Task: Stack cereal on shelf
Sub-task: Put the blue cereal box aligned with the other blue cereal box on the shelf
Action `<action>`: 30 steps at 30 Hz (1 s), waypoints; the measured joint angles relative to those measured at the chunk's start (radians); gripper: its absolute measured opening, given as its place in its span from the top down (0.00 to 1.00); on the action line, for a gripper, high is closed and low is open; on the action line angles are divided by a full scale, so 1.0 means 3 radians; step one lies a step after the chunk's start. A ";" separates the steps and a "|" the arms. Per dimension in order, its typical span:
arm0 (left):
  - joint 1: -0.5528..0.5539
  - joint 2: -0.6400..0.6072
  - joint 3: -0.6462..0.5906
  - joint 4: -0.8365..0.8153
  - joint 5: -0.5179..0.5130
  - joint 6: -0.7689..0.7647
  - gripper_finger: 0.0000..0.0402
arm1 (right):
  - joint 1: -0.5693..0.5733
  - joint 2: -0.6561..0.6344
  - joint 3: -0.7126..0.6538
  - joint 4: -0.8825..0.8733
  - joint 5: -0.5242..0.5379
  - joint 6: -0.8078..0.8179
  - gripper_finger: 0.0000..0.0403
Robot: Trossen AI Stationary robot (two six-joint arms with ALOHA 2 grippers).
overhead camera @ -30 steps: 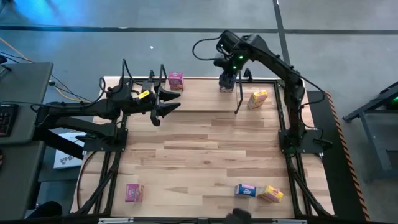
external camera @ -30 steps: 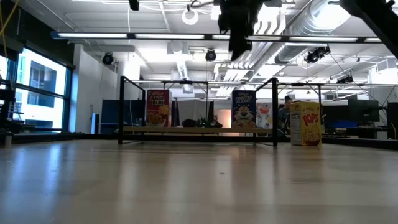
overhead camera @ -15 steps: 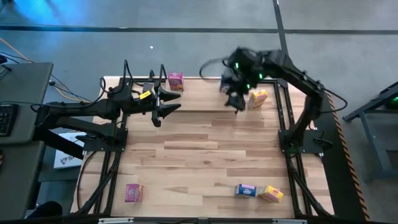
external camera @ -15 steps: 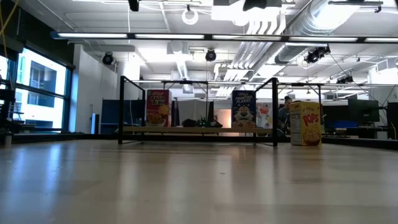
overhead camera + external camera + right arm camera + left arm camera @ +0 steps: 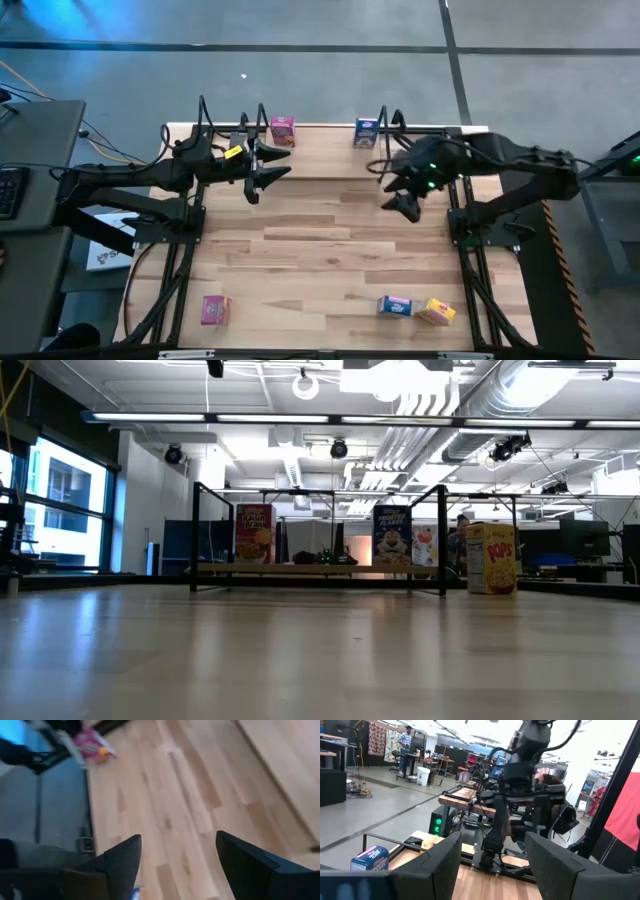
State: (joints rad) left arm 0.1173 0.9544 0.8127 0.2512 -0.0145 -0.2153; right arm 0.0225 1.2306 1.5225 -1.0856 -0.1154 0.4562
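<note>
Shelf (image 5: 320, 152) at the bench's far edge carries a pink box (image 5: 282, 129) and a blue box (image 5: 365, 132). Right hand (image 5: 405, 205), spread wide and empty, hangs over mid-bench. Left hand (image 5: 262, 172), wide too, waits beside the shelf. Risk: the right arm may hide and clip the yellow box (image 5: 491, 558).

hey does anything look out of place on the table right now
Nothing spilled or damaged. One yellow cereal box stands just outside the shelf, beside its end upright, while the pink box and blue box stand on it. Three more boxes sit at the table's opposite edge.
</note>
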 joint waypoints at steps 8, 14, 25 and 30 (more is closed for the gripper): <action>0.0000 0.0017 0.0000 -0.0011 -0.0148 -0.0083 0.48 | 0.0366 -0.0002 -0.0114 0.0395 -0.0164 0.0278 0.37; -0.0004 0.0016 0.0000 -0.0013 -0.0155 -0.0237 0.48 | 0.1109 0.0731 0.0467 -0.0166 -0.0339 -0.0174 0.37; -0.0001 0.0016 0.0000 -0.0119 -0.0154 -0.0146 0.48 | 0.1887 0.1590 0.0988 -0.0897 0.0040 0.0759 0.37; 0.0000 0.0017 0.0000 -0.0246 -0.0143 -0.0144 0.48 | 0.2157 0.1694 0.0717 -0.0814 0.0065 0.1258 0.37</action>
State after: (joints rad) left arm 0.1173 0.9594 0.8127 0.1773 -0.0573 -0.2584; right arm 0.6696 1.7388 1.7377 -1.3299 -0.0959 0.8337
